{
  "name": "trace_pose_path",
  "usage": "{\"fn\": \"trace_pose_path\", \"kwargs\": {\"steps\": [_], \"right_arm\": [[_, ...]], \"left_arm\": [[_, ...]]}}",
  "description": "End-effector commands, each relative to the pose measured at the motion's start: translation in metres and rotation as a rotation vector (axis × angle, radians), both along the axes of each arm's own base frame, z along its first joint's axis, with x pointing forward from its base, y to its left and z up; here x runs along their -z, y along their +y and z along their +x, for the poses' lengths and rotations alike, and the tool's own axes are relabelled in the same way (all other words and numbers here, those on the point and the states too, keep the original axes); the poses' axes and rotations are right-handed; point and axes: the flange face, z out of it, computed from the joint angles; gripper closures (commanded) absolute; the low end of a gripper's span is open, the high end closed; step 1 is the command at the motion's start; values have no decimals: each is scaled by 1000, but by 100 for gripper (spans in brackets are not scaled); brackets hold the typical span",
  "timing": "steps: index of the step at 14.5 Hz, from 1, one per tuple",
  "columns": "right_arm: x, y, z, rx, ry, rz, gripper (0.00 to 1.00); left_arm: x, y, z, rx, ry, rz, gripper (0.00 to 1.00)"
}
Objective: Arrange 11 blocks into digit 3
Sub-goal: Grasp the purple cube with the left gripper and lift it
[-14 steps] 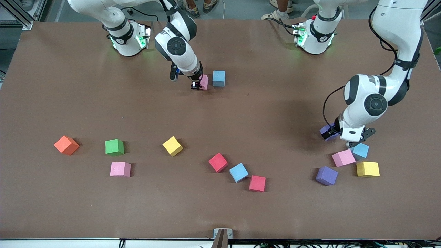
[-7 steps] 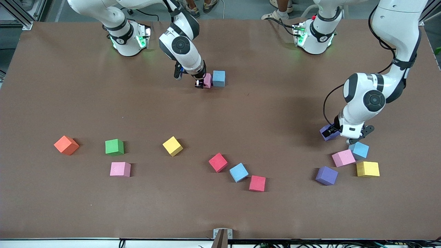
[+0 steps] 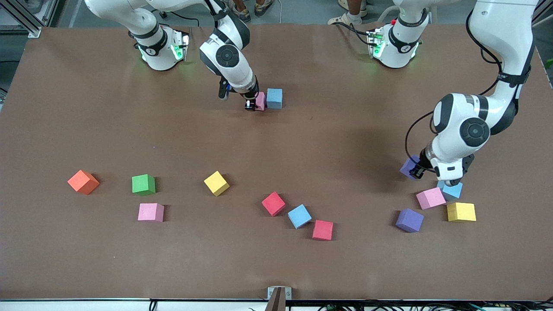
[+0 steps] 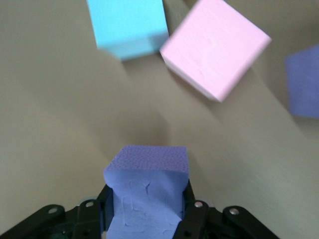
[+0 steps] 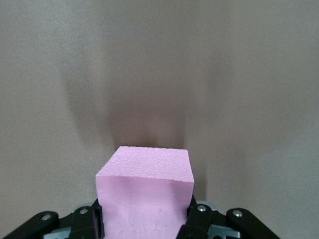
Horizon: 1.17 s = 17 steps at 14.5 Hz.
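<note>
My left gripper (image 3: 415, 172) (image 4: 147, 201) is shut on a purple block (image 3: 408, 166) (image 4: 147, 185), low over the table toward the left arm's end. Close by lie a pink block (image 3: 430, 198) (image 4: 215, 48), a light blue block (image 3: 452, 190) (image 4: 127, 25), a yellow block (image 3: 461, 212) and a second purple block (image 3: 409, 220) (image 4: 304, 80). My right gripper (image 3: 249, 105) (image 5: 144, 214) is shut on a pink block (image 3: 260, 101) (image 5: 145, 191), right against a light blue block (image 3: 274, 98) near the robots' bases. No digit 3 shows.
Loose in a band nearer the front camera lie an orange cube (image 3: 83, 182), a green block (image 3: 143, 184), a pink block (image 3: 150, 212), a yellow block (image 3: 216, 183), a red block (image 3: 273, 203), a light blue block (image 3: 299, 216) and another red block (image 3: 322, 230).
My left gripper has shut on the purple block and its wrist has turned. My right gripper has carried its pink block up against the light blue block.
</note>
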Motion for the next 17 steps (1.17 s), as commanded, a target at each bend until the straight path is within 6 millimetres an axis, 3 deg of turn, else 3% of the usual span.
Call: {"fn": "trace_pose_path", "kwargs": {"steps": [1, 6, 11, 14, 17], "right_arm": [[-2, 0, -3, -11, -20, -1, 99], [-2, 0, -2, -13, -31, 5, 100], [-2, -1, -1, -13, -35, 1, 100], [0, -2, 0, -15, -36, -2, 100], [2, -2, -1, -24, -39, -9, 100]], "left_arm": [[-24, -59, -8, -182, 34, 23, 99], [-30, -181, -61, -523, 79, 67, 99], [-3, -302, -141, -642, 107, 89, 99], [13, -358, -193, -689, 100, 99, 99], [22, -380, -228, -719, 91, 105, 99]]}}
